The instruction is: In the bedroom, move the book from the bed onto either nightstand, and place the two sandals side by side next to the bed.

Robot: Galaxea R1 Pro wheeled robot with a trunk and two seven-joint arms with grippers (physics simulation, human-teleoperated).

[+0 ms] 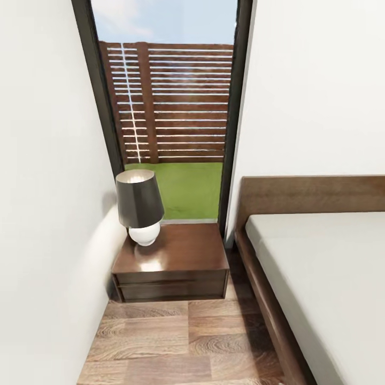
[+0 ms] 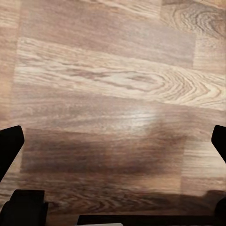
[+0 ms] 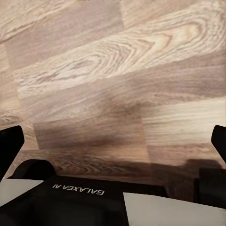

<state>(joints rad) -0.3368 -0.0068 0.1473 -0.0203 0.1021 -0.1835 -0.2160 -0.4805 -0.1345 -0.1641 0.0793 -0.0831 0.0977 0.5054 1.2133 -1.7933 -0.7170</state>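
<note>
In the head view a low dark-brown nightstand (image 1: 179,255) stands in the corner of the bedroom under a tall window. The bed (image 1: 331,278) lies to its right, with a light-grey mattress and a dark wooden base and headboard. The stretch of mattress in view is bare. The book and the two sandals are out of view. My left gripper (image 2: 113,141) hangs open over the wood-plank floor, its black fingers (image 2: 9,146) far apart with nothing between them. My right gripper (image 3: 113,141) is open too, above bare planks.
A dark-shaded lamp (image 1: 139,206) with a white round base takes up the nightstand's left half; its right half is bare. A white wall (image 1: 43,214) closes in on the left. A narrow strip of floor (image 1: 182,342) runs between wall and bed.
</note>
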